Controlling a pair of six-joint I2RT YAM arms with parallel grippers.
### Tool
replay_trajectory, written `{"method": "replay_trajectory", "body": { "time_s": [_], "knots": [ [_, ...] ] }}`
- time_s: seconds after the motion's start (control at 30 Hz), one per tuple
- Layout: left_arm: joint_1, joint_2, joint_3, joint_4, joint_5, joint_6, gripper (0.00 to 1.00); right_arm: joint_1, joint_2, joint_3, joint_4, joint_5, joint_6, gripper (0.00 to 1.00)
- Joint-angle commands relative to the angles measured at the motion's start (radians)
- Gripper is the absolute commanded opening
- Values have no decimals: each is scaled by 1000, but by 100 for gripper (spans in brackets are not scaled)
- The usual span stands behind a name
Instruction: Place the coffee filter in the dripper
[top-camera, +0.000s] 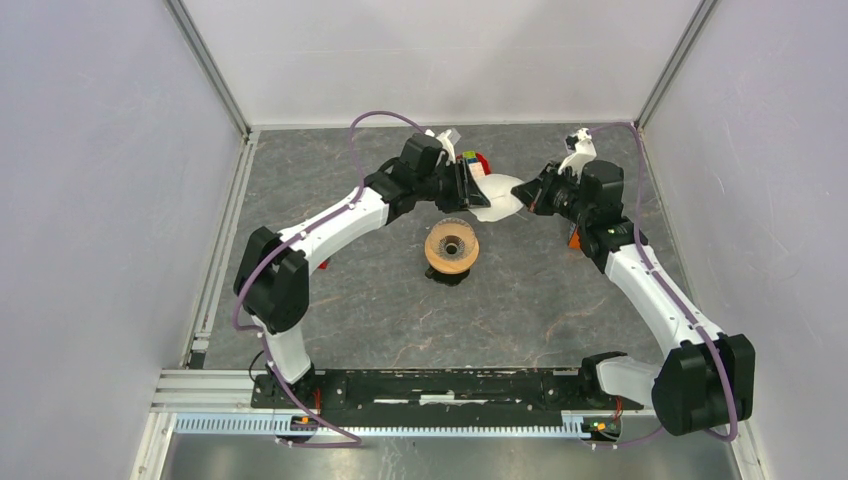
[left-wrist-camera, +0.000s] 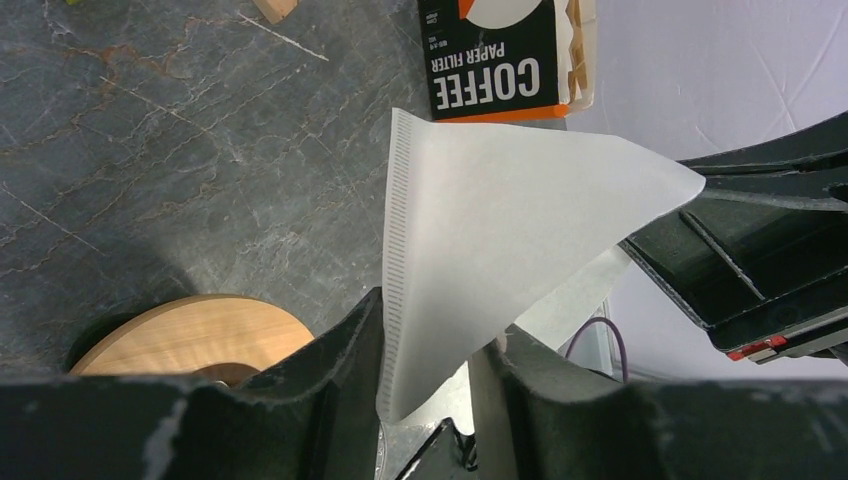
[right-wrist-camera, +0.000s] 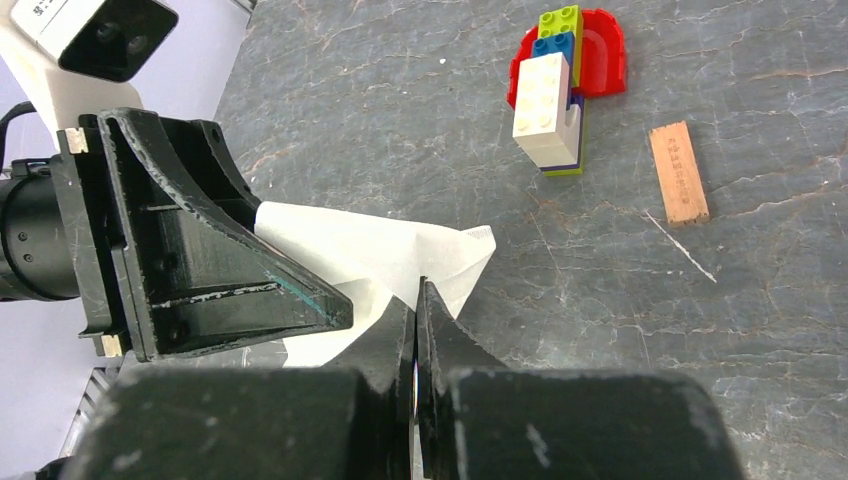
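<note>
Coffee filter (left-wrist-camera: 500, 220) is up off the tabletop (top-camera: 380, 300), held flat and fan-shaped btwn the two arms, over the middle of the far half. R gripper (right-wrist-camera: 417, 295) has its jaws pressed together w/ no gap, pinching one outer corner of the paper. L gripper (left-wrist-camera: 432, 335) faces it from the other side. Its fingers stand apart w/ the filter's narrow end btwn them, the ribbed seam edge lying against one finger. From the L wrist view can't tell whether they actually press the paper or just bracket it.

Dripper (top-camera: 452, 247) sits upright near the tabletop centre, just nearer the bases than the filter and not touching it. Tan ring faces up, black base under it. In the L wrist view the wooden ring shows low and to the side of the fingers, clear of the paper.

Toy blocks (right-wrist-camera: 556, 95), a red, white, blue and green stack, lie toward the far edge behind the L gripper. Tan wooden block (right-wrist-camera: 678, 172) lies flat just beside them. Paper-filter box (left-wrist-camera: 497, 60), black w/ an orange stripe and marked COFFEE PAPER FILTER, stands by the right edge, beyond the filter in the L wrist view.
</note>
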Motion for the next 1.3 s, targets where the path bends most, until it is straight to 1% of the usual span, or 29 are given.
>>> {"method": "replay_trajectory", "body": {
  "time_s": [0.0, 0.2, 0.33, 0.43, 0.5, 0.57, 0.63, 0.7, 0.73, 0.77, 0.83, 0.9, 0.97, 1.03, 1.1, 1.2, 1.27],
  "knots": [
    [0, -4, 45, 30, 13, 47, 38, -3, -20, 1, 52, -15, 12, 0],
    [-2, -6, 51, 26, 15, 56, 22, -4, -18, -2, 63, -24, 13, 0],
    [0, -13, 53, 19, 6, 73, 14, -4, -17, -2, 67, -27, 7, 0],
    [-1, -20, 59, 6, -7, 100, 3, -4, -18, -3, 72, -34, 4, 0],
    [-2, -29, 64, -11, -19, 132, 2, -4, -18, -3, 74, -33, -2, 0],
    [-2, -44, 70, -31, -35, 161, 2, -3, -18, 2, 73, -32, -16, 4],
    [-3, -64, 76, -53, -49, 193, 2, -4, -19, 12, 67, -27, -35, 10],
    [-6, -83, 79, -71, -62, 218, 2, -4, -21, 21, 65, -36, -51, 22],
    [-8, -93, 80, -82, -69, 226, 2, -1, -21, 26, 70, -46, -59, 30],
    [-9, -101, 84, -92, -76, 238, 2, 4, -23, 31, 75, -63, -72, 40],
    [-12, -113, 85, -112, -95, 261, 2, 15, -28, 50, 73, -86, -107, 58],
    [-13, -123, 86, -131, -107, 285, 2, 22, -34, 78, 51, -100, -153, 70],
    [-13, -133, 85, -151, -117, 312, 2, 29, -38, 109, 17, -118, -197, 81],
    [-13, -146, 86, -177, -122, 342, 2, 29, -42, 134, 5, -162, -227, 87],
    [-13, -158, 90, -214, -127, 378, 2, 29, -44, 157, -25, -227, -259, 90],
    [-13, -157, 139, -339, -119, 456, 2, 29, -36, 208, -68, -347, -320, 93],
    [-13, -154, 176, -435, -101, 514, 2, 28, -23, 261, -139, -391, -367, 94]
  ]
}}
